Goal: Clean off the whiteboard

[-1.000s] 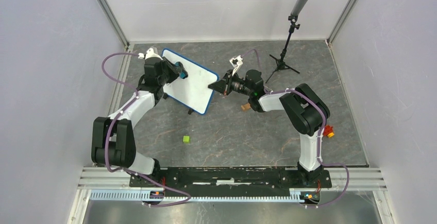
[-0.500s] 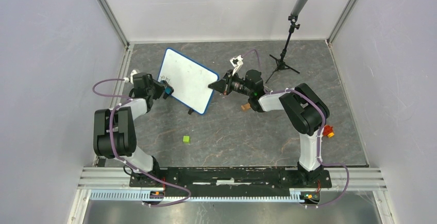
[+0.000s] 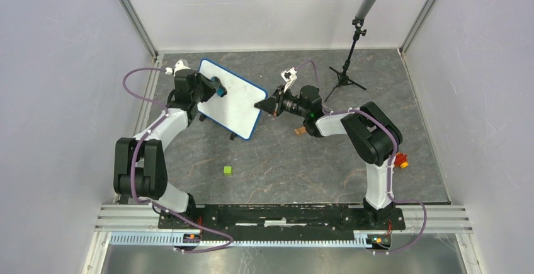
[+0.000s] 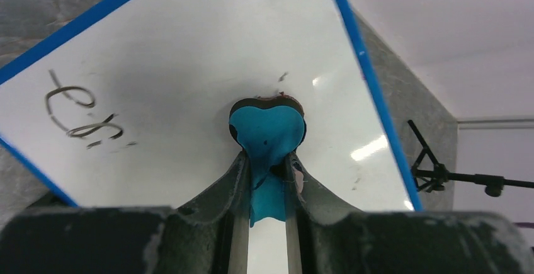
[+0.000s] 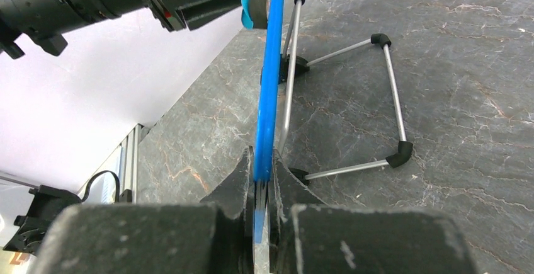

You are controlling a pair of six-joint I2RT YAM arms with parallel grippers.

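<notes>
The whiteboard, white with a blue frame, stands tilted on wire feet at the back left. My left gripper is shut on a blue eraser with a dark pad, pressed flat on the board's face. Black handwriting shows to the eraser's left, with small black flecks near it. My right gripper is shut on the board's right edge; in the right wrist view the blue frame runs edge-on between its jaws. The board's wire stand rests on the table behind.
A microphone on a black tripod stands at the back right. A small green cube lies on the table in front of the board. A brown block sits under the right forearm. A red-orange object lies by the right arm.
My left gripper swept with the eraser from the board's upper part down past its lower left edge, then back up onto the face. The right gripper and the board stayed put.
</notes>
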